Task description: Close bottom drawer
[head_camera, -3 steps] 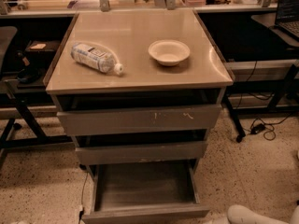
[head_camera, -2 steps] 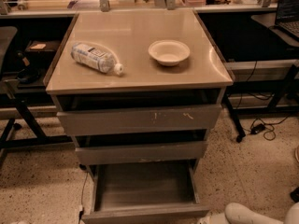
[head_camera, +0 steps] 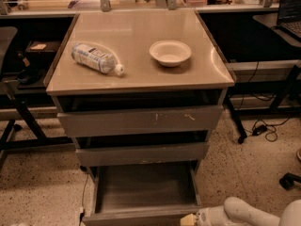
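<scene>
Clearly the bottom drawer (head_camera: 143, 187) stands pulled well out at the foot of the cabinet (head_camera: 141, 121). Your gripper (head_camera: 196, 218) sits low, just beside the right end of its front panel; whether it is spread or closed cannot be told. Push from that corner and the tray may skew and jam. A hard slam could roll the bottle (head_camera: 96, 58) lying beside the bowl (head_camera: 170, 52).
</scene>
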You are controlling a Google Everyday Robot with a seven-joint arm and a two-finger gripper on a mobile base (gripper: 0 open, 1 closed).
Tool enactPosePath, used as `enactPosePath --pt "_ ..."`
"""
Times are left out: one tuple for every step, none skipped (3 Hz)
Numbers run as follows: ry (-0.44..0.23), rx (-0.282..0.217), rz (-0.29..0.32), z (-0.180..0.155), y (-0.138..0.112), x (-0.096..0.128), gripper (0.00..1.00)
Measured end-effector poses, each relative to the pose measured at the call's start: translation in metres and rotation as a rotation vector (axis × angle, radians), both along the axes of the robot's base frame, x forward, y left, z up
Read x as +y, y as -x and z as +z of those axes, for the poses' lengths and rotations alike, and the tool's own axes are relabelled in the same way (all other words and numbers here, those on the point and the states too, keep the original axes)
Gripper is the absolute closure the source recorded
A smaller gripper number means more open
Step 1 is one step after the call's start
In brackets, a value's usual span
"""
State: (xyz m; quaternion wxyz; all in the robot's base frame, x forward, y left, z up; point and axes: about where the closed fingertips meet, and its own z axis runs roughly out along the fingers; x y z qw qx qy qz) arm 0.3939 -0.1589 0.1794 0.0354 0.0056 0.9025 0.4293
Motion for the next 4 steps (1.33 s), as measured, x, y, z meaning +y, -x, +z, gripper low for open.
enactPosePath --pt "0.018 -0.022 -0.028 -0.001 -0.021 -0.003 1.00" --pt "0.020 -0.063 -0.052 -0.002 -0.047 -0.010 1.00" --pt "0.006 -0.054 -0.057 -0.007 -0.044 -0.006 1.00" --pt "-0.024 -0.074 -0.164 -0.016 -0.066 -0.004 1.00"
